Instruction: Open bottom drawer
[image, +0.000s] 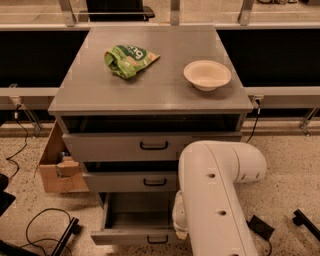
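The grey cabinet (150, 95) has three drawers. The bottom drawer (135, 235) is pulled out, showing its plain grey interior (140, 212) and a small black loop handle (157, 240) on its front. The middle drawer front (130, 182) and top drawer front (125, 146) stand slightly out too. My white arm (217, 195) reaches down at the right of the drawers. The gripper is hidden behind the arm, low by the bottom drawer's right end.
A green snack bag (129, 60) and a white bowl (207, 75) lie on the cabinet top. A cardboard box (57, 167) stands left of the cabinet. Black cables (45, 230) lie on the floor at lower left. Black objects (305, 222) lie at lower right.
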